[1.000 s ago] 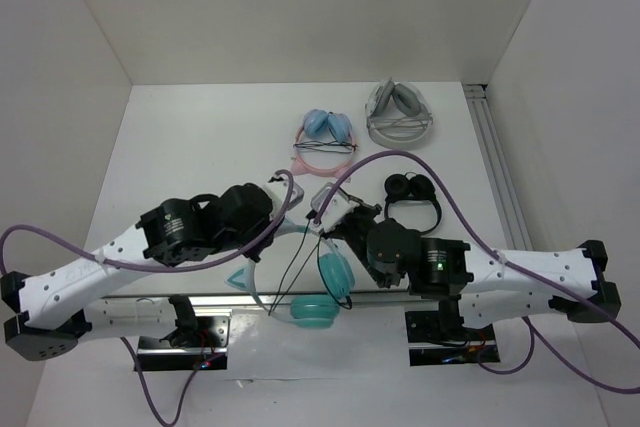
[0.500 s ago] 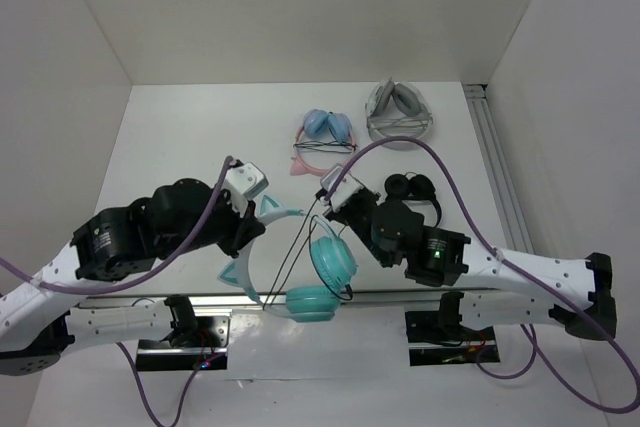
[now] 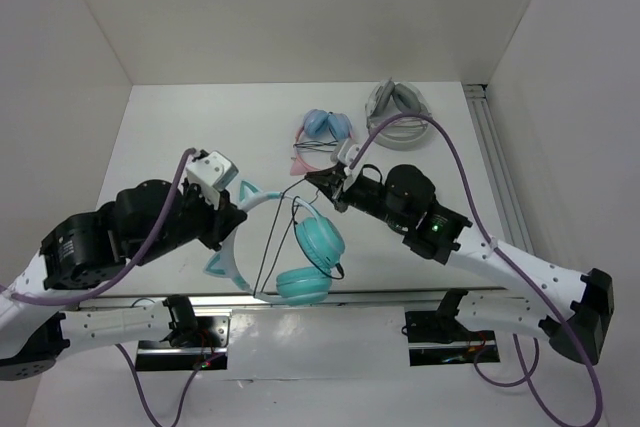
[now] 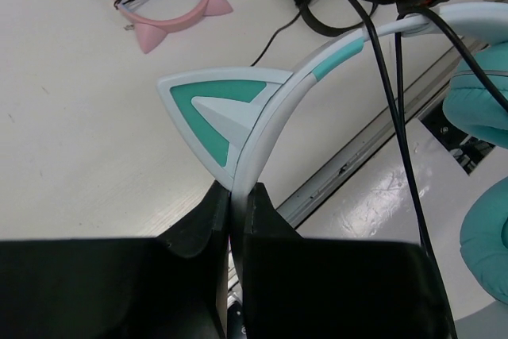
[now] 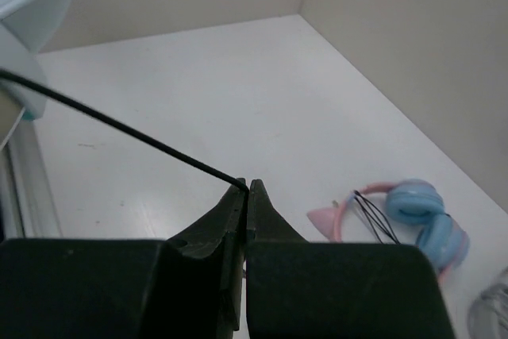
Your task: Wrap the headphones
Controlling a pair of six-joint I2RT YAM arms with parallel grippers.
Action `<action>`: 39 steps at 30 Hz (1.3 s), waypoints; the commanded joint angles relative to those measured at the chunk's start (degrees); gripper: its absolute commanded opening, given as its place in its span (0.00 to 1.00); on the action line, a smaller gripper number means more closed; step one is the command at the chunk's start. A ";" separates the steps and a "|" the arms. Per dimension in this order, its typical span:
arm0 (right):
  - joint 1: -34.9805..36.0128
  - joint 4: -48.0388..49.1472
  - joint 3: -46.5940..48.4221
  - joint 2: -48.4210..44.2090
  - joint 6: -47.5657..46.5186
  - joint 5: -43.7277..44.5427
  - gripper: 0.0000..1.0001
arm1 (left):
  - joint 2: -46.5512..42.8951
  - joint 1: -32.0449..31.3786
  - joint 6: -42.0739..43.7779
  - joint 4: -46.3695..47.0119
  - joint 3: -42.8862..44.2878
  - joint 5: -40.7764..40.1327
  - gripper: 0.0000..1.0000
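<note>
Now the left hand (image 4: pixel 237 194) clamps the headphones (image 3: pixel 318 240) by the headband (image 4: pixel 274 109), mid-frame. The right hand (image 5: pixel 247 186) pinches the cable (image 5: pixel 119 129).

a matte white worktop (image 3: pixel 190 137) sits boxed in by a plain white back wall (image 3: pixel 300 7), left wall (image 3: pixel 50 127) and right wall (image 3: pixel 580 127). a metal rail (image 3: pixel 495 167) runs along its right edge. the light is even and the shadows soft.

No readable text, labels or numbers anywhere.
</note>
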 commanded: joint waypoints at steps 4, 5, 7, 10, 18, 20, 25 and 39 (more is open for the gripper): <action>-3.90 10.97 -4.70 4.23 7.23 -15.85 0.00 | -3.16 -0.93 -6.19 6.63 4.75 -6.73 0.00; -3.90 13.08 -6.18 4.93 8.80 -17.43 0.00 | -3.68 -0.93 -8.63 6.63 4.75 -10.40 0.00; -3.90 19.41 -7.42 7.21 10.48 -17.97 0.00 | -3.69 -0.93 -10.50 6.63 4.22 -12.88 0.00; -4.51 26.87 -9.27 10.80 13.29 -21.12 0.00 | -4.30 -0.93 -13.84 6.63 4.22 -15.87 0.00; -8.20 44.46 -8.75 23.47 26.81 -39.39 0.02 | -6.15 -0.93 -19.04 8.39 3.69 -20.19 0.00; -8.20 48.33 -8.05 26.97 28.67 -40.90 0.04 | -4.58 -0.93 -18.25 9.10 4.74 -20.19 0.00; -6.98 53.70 -6.99 29.72 31.84 -41.44 0.06 | -2.29 -0.93 -17.62 7.78 5.89 -18.43 0.00; -5.92 67.23 -6.90 34.47 40.63 -42.05 0.23 | -0.70 -0.93 -17.62 5.58 6.59 -20.63 0.00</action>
